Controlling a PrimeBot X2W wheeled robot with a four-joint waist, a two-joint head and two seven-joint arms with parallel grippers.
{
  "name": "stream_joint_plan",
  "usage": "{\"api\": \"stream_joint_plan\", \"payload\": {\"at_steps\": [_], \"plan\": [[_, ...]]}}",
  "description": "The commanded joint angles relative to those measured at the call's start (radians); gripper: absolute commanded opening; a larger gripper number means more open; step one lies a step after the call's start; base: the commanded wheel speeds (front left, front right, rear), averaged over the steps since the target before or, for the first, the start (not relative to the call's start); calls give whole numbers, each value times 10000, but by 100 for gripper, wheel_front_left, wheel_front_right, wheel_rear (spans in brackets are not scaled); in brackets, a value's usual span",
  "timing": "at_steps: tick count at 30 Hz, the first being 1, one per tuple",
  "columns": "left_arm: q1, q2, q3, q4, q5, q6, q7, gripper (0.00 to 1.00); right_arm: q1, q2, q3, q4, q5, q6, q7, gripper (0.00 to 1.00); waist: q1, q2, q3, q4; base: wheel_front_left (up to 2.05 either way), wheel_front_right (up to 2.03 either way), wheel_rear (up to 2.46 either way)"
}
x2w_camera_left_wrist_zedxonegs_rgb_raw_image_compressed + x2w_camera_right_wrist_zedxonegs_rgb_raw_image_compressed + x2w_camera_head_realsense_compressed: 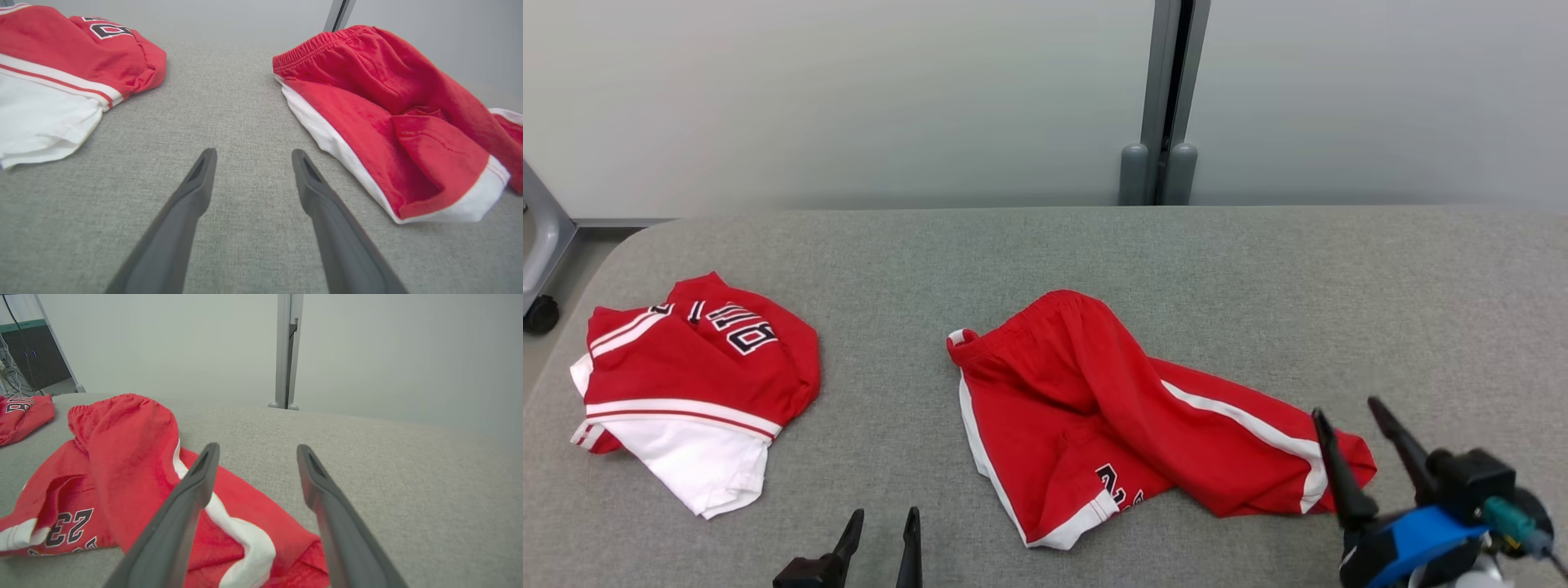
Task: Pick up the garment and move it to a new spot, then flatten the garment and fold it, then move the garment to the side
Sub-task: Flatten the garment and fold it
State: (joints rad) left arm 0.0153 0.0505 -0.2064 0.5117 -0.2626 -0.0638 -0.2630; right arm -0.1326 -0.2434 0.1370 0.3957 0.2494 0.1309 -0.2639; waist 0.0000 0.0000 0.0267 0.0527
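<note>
Folding over itself, the pair of red shorts (1127, 408) hides much of its own cloth: 1 leg lies across the other, and in the head view the dark number near the hem is cut off by a crease. The right wrist view (122, 469) shows that number as 23, with a line of smaller letters beneath it that is too small to read. The body of the left tool (885, 514) is cut off by the bottom edge of the head view. The right tool (1345, 407) does not touch the cloth.

The shorts lie at the middle of the grey table (1094, 245), their long axis on a diagonal. The elastic waistband points to the far left and the white-striped leg runs out to the near right. The shorter, numbered leg points toward the near edge.

The right tool sits at the end of the striped leg, its 2 fingers spread apart and holding nothing. In its own view (258, 446) the left finger crosses over the white stripe while the right finger stands over bare table. The left tool, fingers also apart and empty (253, 153), is near the front edge, with the shorts (388, 122) to its right and a folded red and white jersey (686, 367) to its left, both apart from it.
</note>
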Motion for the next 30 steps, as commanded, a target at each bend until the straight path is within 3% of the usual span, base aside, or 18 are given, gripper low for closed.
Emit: {"api": "stream_joint_plan", "payload": {"at_steps": [1, 8, 20, 21, 22, 23, 30], "plan": [[109, 3, 12, -7, -9, -9, -27, 100, 372, 132, 12, -40, -116, -1, -7, 100, 0, 0, -89, -47, 0, 0, 0], [179, 3, -27, -24, -49, -28, -28, 100, 945, 431, 40, 867, -661, -1, -7, 100, 0, 0, -153, -84, 0, 0, 0], [-9, 1, -94, -87, -19, -39, -28, 100, -109, 890, -325, 2691, -1330, -3, -5, 98, 0, 0, 236, 241, 0, 0, 0], [-20, 1, -86, -92, -9, -39, -27, 100, -214, 886, -374, 2908, -1390, -3, -7, 71, 0, 0, 255, 257, 0, 0, 0], [-28, 0, -72, -97, -6, -30, -27, 100, -310, 883, -415, 3048, -1435, -1, -7, 4, 0, 0, 269, 267, 0, 0, 0], [-40, 1, -45, -112, -12, -19, -27, 100, -362, 829, -474, 3134, -1516, -3, -5, 0, 0, 0, 283, 270, 0, 0, 0], [26, 1, 52, -262, -86, 5, -27, 100, 166, 6, -941, 1932, -2026, -3, -5, 0, 0, 0, 235, 0, 0, 0, 0]]}}
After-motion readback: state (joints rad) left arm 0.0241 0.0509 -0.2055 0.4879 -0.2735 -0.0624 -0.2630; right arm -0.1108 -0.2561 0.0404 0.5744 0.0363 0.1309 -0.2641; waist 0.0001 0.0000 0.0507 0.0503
